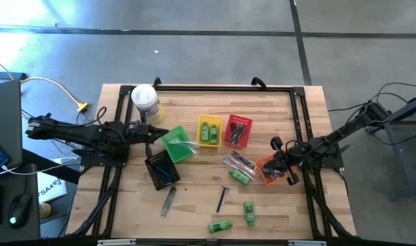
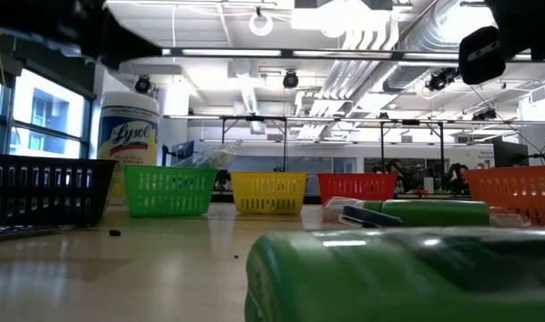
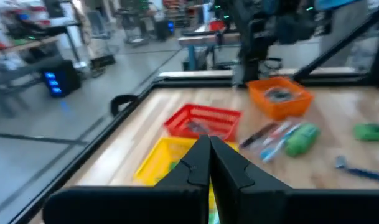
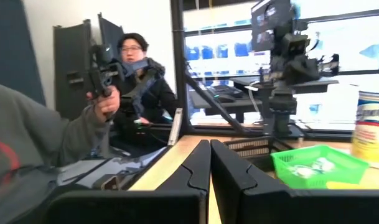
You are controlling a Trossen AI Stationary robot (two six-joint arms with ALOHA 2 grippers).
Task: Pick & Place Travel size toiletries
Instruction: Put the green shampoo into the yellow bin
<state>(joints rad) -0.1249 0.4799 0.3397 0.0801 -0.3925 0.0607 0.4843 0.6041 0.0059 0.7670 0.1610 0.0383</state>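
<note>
Sorting looks partly done, judging by what already sits in the baskets. The small yellow plastic basket (image 1: 209, 131) holds two bright green mini bottles (image 1: 208, 132). The small red plastic basket (image 1: 238, 132) holds dark stick-like pieces. The small green plastic basket (image 1: 175, 144) has clear wrapped pieces in it, the small orange plastic basket (image 1: 269, 169) some grey bits, and the small black plastic basket (image 1: 162, 168) dark contents I can't make out.

Still loose on the wooden surface (image 1: 194, 212):
- a green bottle lying in a clear-wrapped bundle (image 1: 240, 169) just beside the orange basket
- a dark blue razor (image 1: 223, 197) near the middle front
- two green mini bottles (image 1: 249, 212) by the front edge
- a grey comb (image 1: 169, 200) in front of the black basket

Left tool (image 1: 158, 131) has its fingers pressed together, nothing between them in the left wrist view, and sits over the green basket's back edge near the big white wipes canister (image 1: 145, 101). Right tool (image 1: 288, 166) is closed and empty too, over the surface's right side by the orange basket.

Room: the front half of the surface is open apart from the loose items. The front bottles lie near the front edge, so there's some risk of nudging them off. The black frame rails (image 1: 221, 87) border the back and sides. The baskets stand close together, so approaches between them are tight.
</note>
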